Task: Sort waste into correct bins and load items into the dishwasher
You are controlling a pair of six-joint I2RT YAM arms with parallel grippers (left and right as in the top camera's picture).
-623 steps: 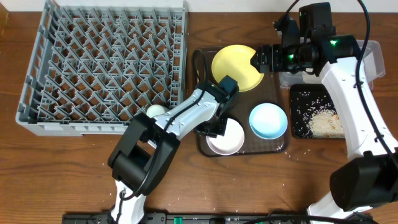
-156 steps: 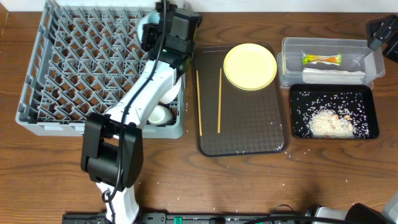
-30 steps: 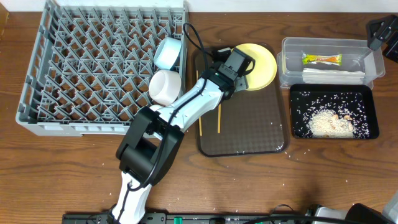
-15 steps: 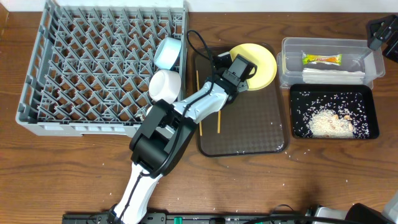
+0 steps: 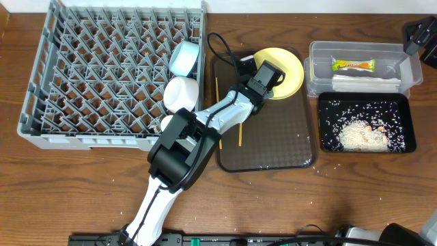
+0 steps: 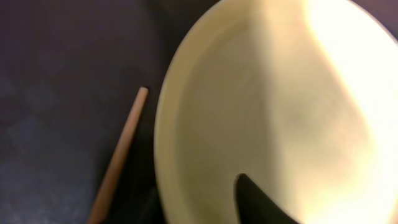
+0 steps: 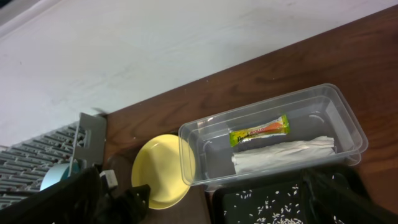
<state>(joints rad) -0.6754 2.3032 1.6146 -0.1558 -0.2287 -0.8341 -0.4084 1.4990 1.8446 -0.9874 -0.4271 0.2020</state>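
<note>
Left gripper [image 5: 265, 75] sits over the round yellow plate [image 5: 292, 71] at the one-o'clock corner of the brown rectangular serving tray [image 5: 273, 150]; its jaws are partly open, but whether they are moving cannot be told. Right gripper [image 5: 420, 34], fingers [image 7: 68, 199] spread, hovers at the table's two o'clock. The print on the green-and-yellow snack wrapper [image 7: 259, 132] is unreadable.

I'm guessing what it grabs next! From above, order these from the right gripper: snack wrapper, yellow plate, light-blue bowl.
Nearest the right gripper first:
1. snack wrapper, in the clear tub, right.
2. yellow plate, on the brown tray, middle.
3. light-blue bowl, in the grey rack, left.
</note>
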